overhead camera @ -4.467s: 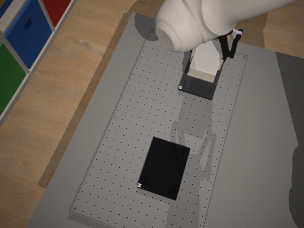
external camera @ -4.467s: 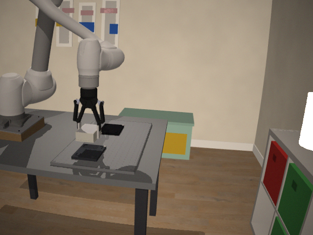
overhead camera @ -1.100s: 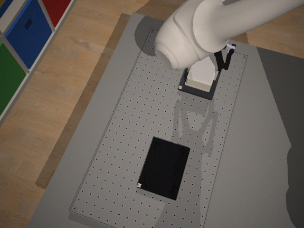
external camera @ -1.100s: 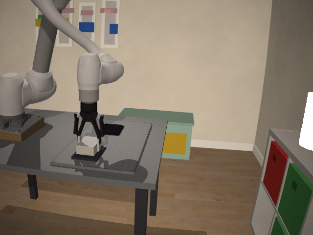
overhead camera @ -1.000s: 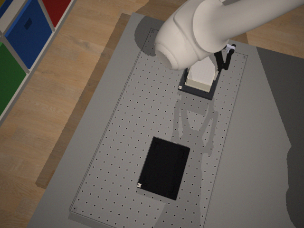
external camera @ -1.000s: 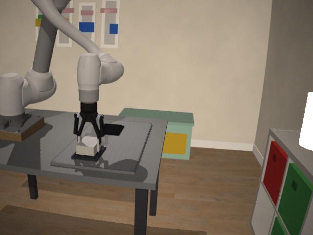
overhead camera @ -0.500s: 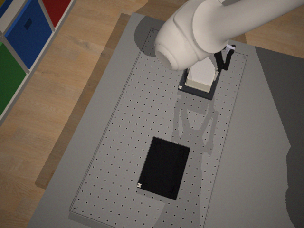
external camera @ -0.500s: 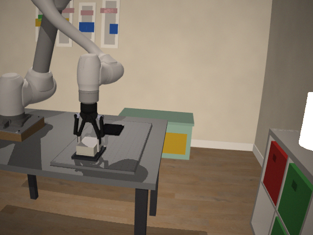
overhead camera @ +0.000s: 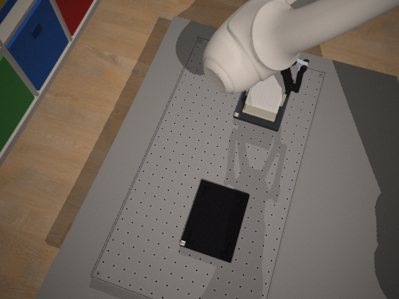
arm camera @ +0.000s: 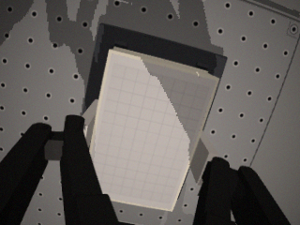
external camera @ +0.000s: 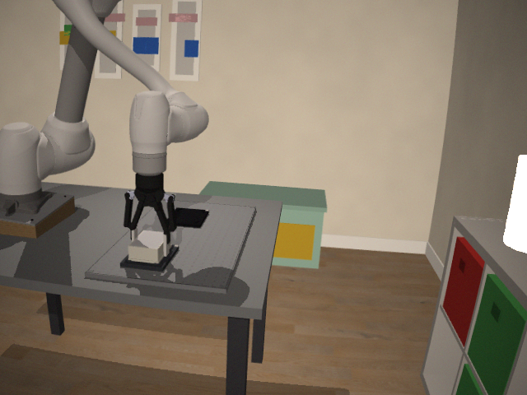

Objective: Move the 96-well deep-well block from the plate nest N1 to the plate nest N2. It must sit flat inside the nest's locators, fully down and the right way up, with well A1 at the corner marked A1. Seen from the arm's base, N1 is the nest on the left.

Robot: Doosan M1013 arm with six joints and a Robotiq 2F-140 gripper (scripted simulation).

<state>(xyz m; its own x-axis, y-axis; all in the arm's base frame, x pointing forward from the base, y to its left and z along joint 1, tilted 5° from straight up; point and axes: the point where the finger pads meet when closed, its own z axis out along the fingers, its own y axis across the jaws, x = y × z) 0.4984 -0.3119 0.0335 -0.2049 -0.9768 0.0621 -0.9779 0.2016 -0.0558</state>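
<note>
The cream 96-well deep-well block (overhead camera: 264, 99) sits over the dark plate nest N2 (overhead camera: 257, 119) near the far end of the perforated board. It also shows in the side view (external camera: 146, 248) and fills the wrist view (arm camera: 150, 136). My gripper (arm camera: 143, 124) comes straight down on it, its black fingers shut on the block's two long sides. The block looks slightly raised and askew over the nest. The arm hides part of the block in the overhead view. The empty black nest N1 (overhead camera: 215, 219) lies at the near end, with a small white A1 label (overhead camera: 182, 243) at one corner.
The grey perforated board (overhead camera: 206, 174) covers most of the table. The arm's base (external camera: 25, 169) stands at the table's left end on a wooden block. Coloured storage cubes (overhead camera: 28, 48) stand beside the table, off the board.
</note>
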